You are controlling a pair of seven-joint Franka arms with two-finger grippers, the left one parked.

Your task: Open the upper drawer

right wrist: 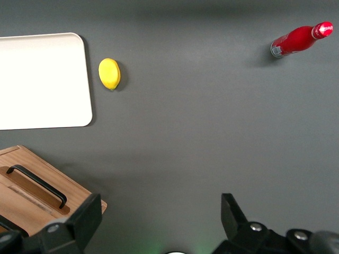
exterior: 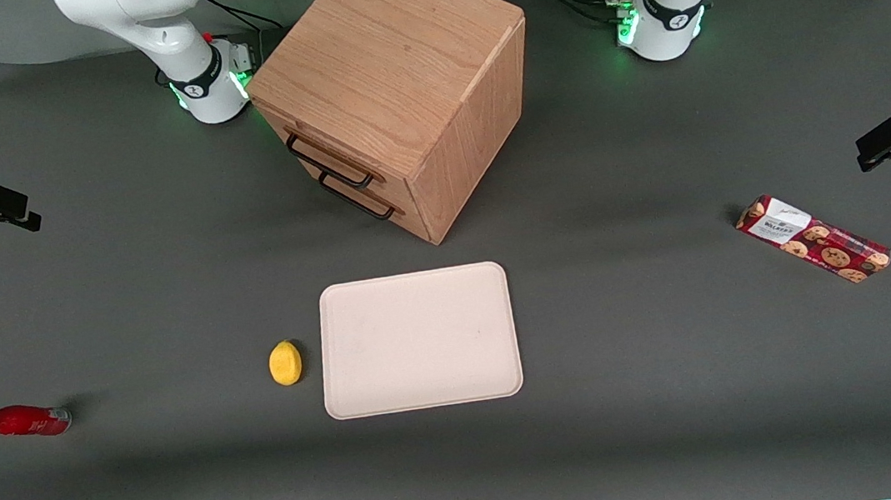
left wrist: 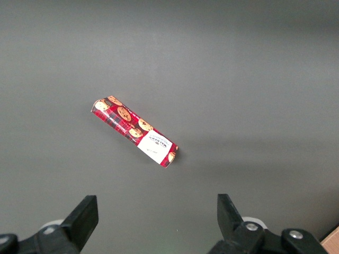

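The flat, cream-coloured rectangular tray [exterior: 419,340] with rounded corners lies nearest the front camera, with a small yellow lemon [exterior: 285,363] just beside it and a red bottle [exterior: 19,421] lying on its side far toward the working arm's end of the table. A red biscuit packet [exterior: 813,238] printed with cookies lies toward the parked arm's end.

Farther from the camera than the tray stands the light-oak cube cabinet [exterior: 402,87], turned at an angle. The upper drawer [exterior: 321,148], a shallow oak front carrying a thin black metal bar handle [exterior: 328,163], sits fully closed, directly above the bottom drawer [exterior: 359,192] with its matching handle.

The right arm's gripper [right wrist: 159,222] hangs high over the bare grey table [exterior: 680,391], well apart from the cabinet, its two black fingers [right wrist: 87,217] spread wide and holding nothing.

The step in hand is the approach. To do it well, the gripper should probably descend in front of the angled drawer face, straddle the upper bar at its middle, close firmly, then pull straight out along the drawer's own slanted axis. Catching the lower handle is the chief risk.
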